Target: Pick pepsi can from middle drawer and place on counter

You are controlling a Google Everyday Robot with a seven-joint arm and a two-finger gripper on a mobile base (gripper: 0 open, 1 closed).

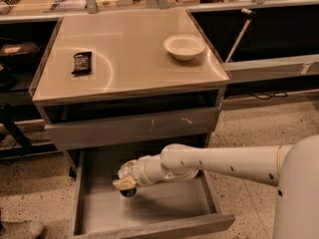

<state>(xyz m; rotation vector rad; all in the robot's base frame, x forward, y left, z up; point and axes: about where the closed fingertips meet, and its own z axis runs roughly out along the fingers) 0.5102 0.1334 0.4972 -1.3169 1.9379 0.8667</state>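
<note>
Hanging in middle drawer (149, 210), jaws at pepsi can (128, 192)

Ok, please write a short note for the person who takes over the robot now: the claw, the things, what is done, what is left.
Claw: down inside the open middle drawer, at the can. It has the can.
Can: in the drawer, left of centre, mostly hidden in the claw.
Counter: carries a white bowl at the right and a black snack packet at the left.
Done: drawer open, claw at the can.
Left: lift the can out and set it on the counter.
</note>
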